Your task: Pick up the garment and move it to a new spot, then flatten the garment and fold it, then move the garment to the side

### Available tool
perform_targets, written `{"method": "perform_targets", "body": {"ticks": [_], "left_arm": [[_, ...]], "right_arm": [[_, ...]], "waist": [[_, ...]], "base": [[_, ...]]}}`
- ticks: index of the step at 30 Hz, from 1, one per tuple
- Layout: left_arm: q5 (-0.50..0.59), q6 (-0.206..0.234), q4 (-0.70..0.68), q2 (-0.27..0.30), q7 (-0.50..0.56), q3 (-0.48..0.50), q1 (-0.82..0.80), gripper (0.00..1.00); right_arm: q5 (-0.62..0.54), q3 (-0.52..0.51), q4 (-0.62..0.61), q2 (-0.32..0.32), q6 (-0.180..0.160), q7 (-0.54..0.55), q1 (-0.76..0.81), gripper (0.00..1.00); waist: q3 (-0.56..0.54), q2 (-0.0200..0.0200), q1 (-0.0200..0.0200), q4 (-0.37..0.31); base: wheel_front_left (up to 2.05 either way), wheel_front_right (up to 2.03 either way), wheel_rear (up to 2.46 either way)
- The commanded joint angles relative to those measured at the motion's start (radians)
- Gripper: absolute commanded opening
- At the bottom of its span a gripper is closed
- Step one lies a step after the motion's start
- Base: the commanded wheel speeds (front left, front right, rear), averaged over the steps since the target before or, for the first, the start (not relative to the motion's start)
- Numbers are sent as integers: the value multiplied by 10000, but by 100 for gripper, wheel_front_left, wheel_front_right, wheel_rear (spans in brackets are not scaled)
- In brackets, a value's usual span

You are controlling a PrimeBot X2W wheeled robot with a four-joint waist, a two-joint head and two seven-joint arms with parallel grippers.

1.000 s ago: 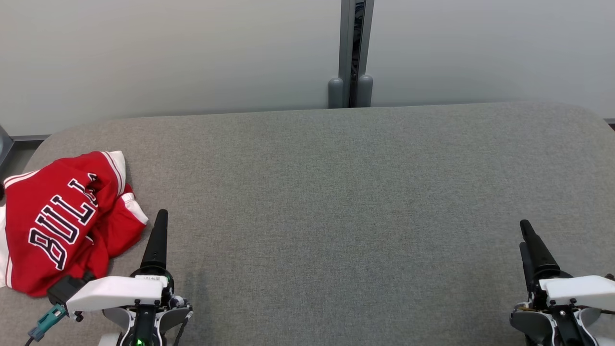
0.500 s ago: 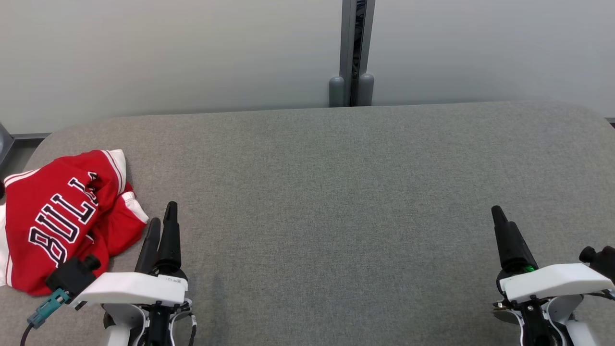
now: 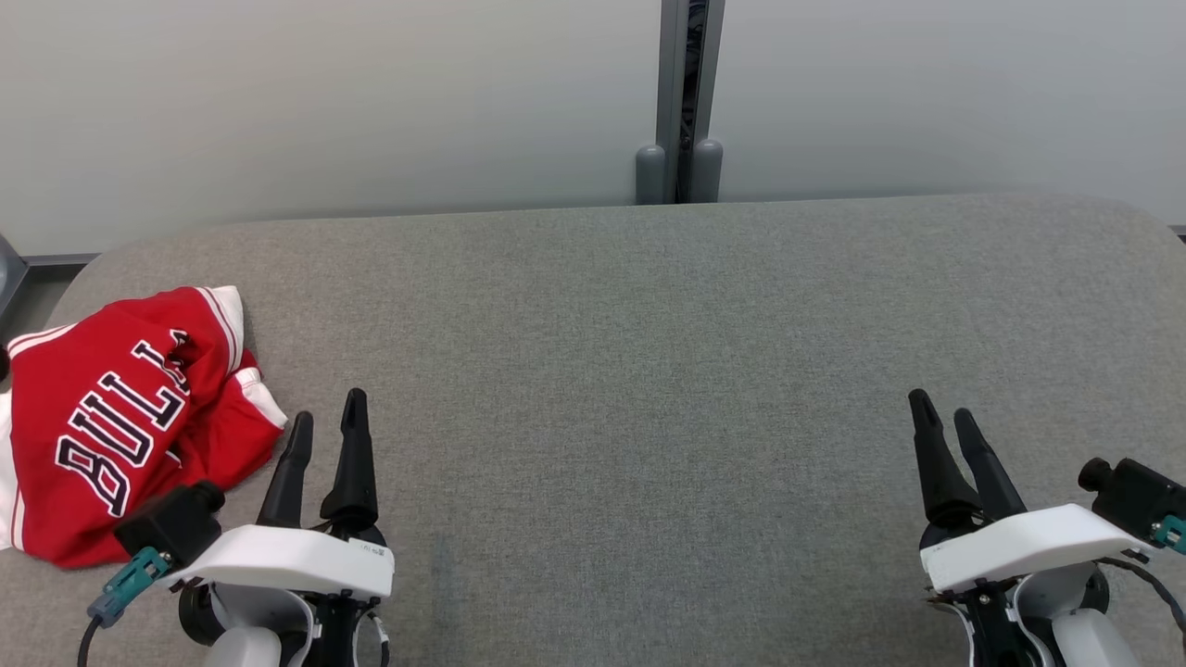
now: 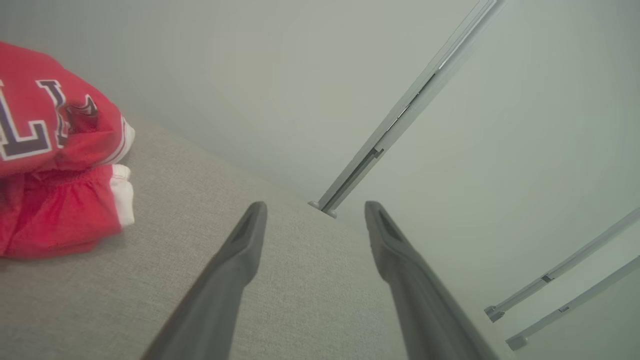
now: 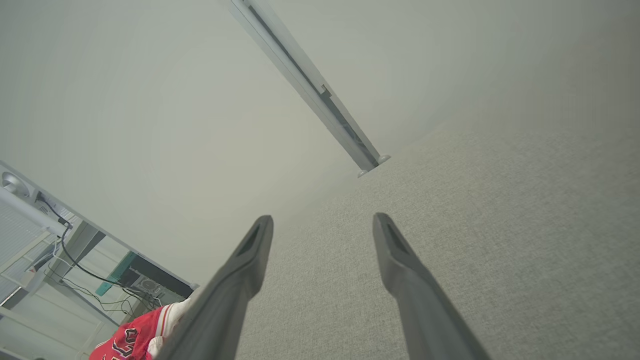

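The garment (image 3: 111,417) is a red jersey with white trim and dark lettering, crumpled at the left edge of the grey table (image 3: 649,371). It also shows at the left in the left wrist view as the garment (image 4: 55,165), and small at the bottom left of the right wrist view as the garment (image 5: 132,340). My left gripper (image 3: 326,417) stands open just right of the jersey, apart from it, with nothing between its fingers. My right gripper (image 3: 945,412) is open and empty near the table's front right.
A pale wall with a grey vertical post (image 3: 681,102) runs behind the table. The table's left edge lies just beyond the jersey. Past that edge, cables and a stand (image 5: 60,240) appear in the right wrist view.
Both grippers have turned and moved inward and a little forward: each now shows two separate fingers where one dark shape showed before. The garment has not moved.
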Motion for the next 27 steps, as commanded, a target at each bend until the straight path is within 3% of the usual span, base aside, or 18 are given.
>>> {"method": "perform_targets", "body": {"ticks": [1, 19, 27], "left_arm": [[480, 137, -300, 59, -110, -36, -27, 100], [2177, 495, -926, 80, -493, -93, 278, 100], [3416, 659, -1102, 88, -654, -253, 378, 100]], "right_arm": [[-427, 106, -233, -100, 36, -163, -62, 100], [-2322, 706, -841, -91, 47, -692, 79, 100], [-3068, 946, -961, -91, 51, -917, 140, 100]], "waist": [[8, 0, 0, 5], [28, 0, 0, -2], [33, 0, 0, -6]], "base": [[0, 0, 0], [0, 0, 0], [0, 0, 0]]}}
